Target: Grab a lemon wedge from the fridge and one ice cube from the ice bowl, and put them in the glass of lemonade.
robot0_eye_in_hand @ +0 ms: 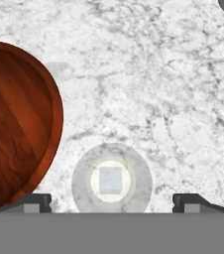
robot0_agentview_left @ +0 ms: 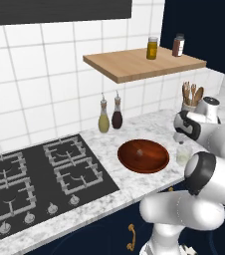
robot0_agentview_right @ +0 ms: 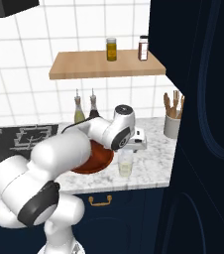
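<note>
The glass of lemonade (robot0_eye_in_hand: 111, 181) stands on the marble counter right below my gripper (robot0_eye_in_hand: 112, 201), seen from straight above. A whitish ice cube (robot0_eye_in_hand: 111, 179) lies inside it, in the pale yellow liquid. My gripper is open, its fingertips (robot0_eye_in_hand: 34, 201) wide apart on either side of the glass and holding nothing. The ice bowl (robot0_eye_in_hand: 29, 124), reddish-brown, sits just left of the glass, with a small pale cube (robot0_agentview_left: 141, 152) in it. From the base, the glass (robot0_agentview_left: 183, 154) (robot0_agentview_right: 126, 163) stands under my hand, beside the bowl (robot0_agentview_left: 143, 155). The lemon wedge and the fridge are out of view.
A white crock with wooden spoons (robot0_agentview_right: 172, 119) stands at the back right, two bottles (robot0_agentview_left: 110, 115) against the tiled wall. A wooden shelf (robot0_agentview_left: 144, 63) with two jars hangs above. The gas hob (robot0_agentview_left: 35, 174) lies left; a tall navy cabinet (robot0_agentview_right: 208, 124) bounds the right.
</note>
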